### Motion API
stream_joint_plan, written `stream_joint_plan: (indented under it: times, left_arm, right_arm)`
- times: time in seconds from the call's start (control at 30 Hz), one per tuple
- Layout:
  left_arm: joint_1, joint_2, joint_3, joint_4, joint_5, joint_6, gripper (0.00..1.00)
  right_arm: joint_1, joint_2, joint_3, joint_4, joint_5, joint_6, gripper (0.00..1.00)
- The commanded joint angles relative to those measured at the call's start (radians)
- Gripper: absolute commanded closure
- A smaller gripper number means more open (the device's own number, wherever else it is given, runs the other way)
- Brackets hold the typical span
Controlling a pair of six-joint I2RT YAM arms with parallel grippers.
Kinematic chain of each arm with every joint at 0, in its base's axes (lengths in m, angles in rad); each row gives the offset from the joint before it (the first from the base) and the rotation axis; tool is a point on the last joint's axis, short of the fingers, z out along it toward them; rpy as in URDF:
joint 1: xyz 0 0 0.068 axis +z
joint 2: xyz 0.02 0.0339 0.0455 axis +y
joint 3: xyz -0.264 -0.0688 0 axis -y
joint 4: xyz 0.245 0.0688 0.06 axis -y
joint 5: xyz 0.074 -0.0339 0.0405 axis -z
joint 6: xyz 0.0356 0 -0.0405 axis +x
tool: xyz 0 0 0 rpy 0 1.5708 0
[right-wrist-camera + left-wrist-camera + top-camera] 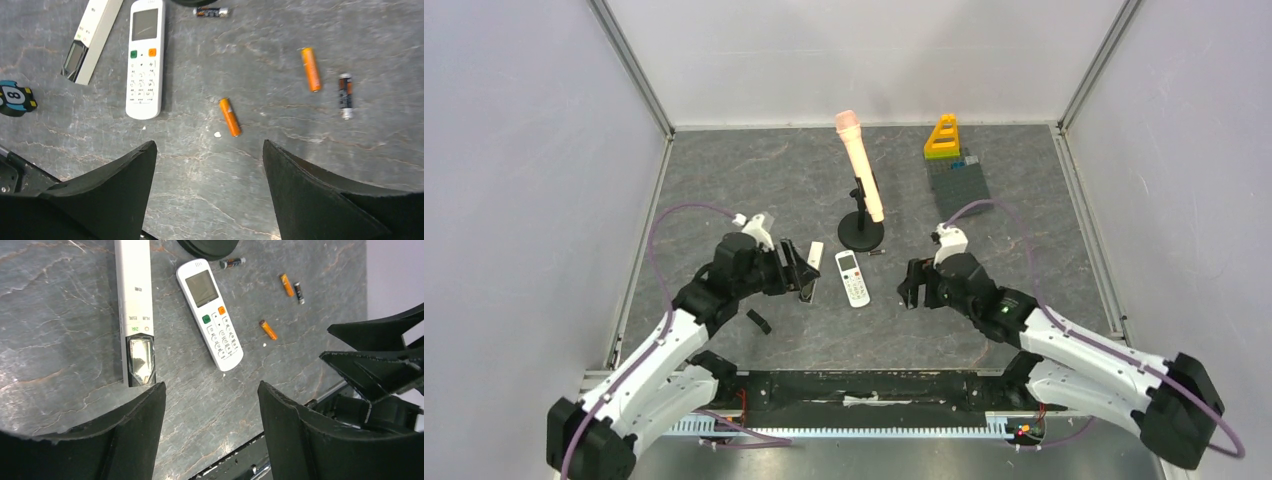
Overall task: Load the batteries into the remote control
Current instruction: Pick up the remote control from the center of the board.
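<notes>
Batteries (311, 69) are scattered loose on the grey tabletop (300, 165), and none of them is gripped. The right gripper (207, 145) is seen with its jaws spread wide and nothing between them. The nearest orange battery (230, 117) is found just ahead of the gap between its fingers. The second orange battery (311, 69) and a dark grey battery (345, 96) are placed side by side further ahead, off to the outer side. The other dark grey battery (212, 12) is seen far ahead. The remote control (145, 57) is laid keypad up ahead of this gripper, toward the left arm's side.

The left gripper (210, 390) is likewise seen with its jaws wide apart and empty. The remote control is found just ahead of its gap. A slim white remote (136, 310) is laid ahead of one finger, with its near end close to that fingertip.
</notes>
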Motion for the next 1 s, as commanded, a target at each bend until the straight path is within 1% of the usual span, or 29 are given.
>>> stream_joint_plan:
  times: [0.0,0.07,0.17,0.3,0.4,0.53,0.63,0.73,0.83,0.97]
  left_arm:
    - [-0.098,0.097,0.004,0.088,-0.17,-0.067,0.29]
    - [-0.132,0.14,-0.006,0.104,-0.204,-0.099,0.32]
    - [-0.181,0.171,-0.034,0.144,-0.246,-0.152,0.33]
    - [-0.223,0.178,-0.057,0.16,-0.315,-0.182,0.34]
    - [-0.233,0.178,-0.058,0.147,-0.353,-0.185,0.34]
    - [-0.234,0.154,-0.046,0.062,-0.435,-0.201,0.34]
    - [-0.234,0.102,-0.036,-0.015,-0.506,-0.222,0.34]
    - [-0.235,0.04,-0.035,-0.056,-0.543,-0.238,0.34]
    - [-0.234,-0.012,-0.034,-0.07,-0.55,-0.245,0.34]
    - [-0.234,-0.033,-0.023,-0.089,-0.547,-0.243,0.34]
  right_arm:
    - [0.127,0.082,-0.006,0.132,0.159,0.089,0.21]
    - [0.193,0.134,-0.006,0.174,0.176,0.116,0.21]
    - [0.311,0.221,0.007,0.229,0.227,0.145,0.21]
    - [0.411,0.353,0.086,0.23,0.307,0.151,0.15]
    - [0.456,0.447,0.151,0.226,0.358,0.14,0.11]
    - [0.469,0.55,0.215,0.225,0.401,0.12,0.09]
    - [0.469,0.617,0.254,0.219,0.432,0.105,0.08]
    - [0.468,0.682,0.294,0.22,0.452,0.083,0.09]
    - [0.46,0.74,0.333,0.219,0.457,0.077,0.11]
    - [0.419,0.795,0.367,0.186,0.416,0.09,0.18]
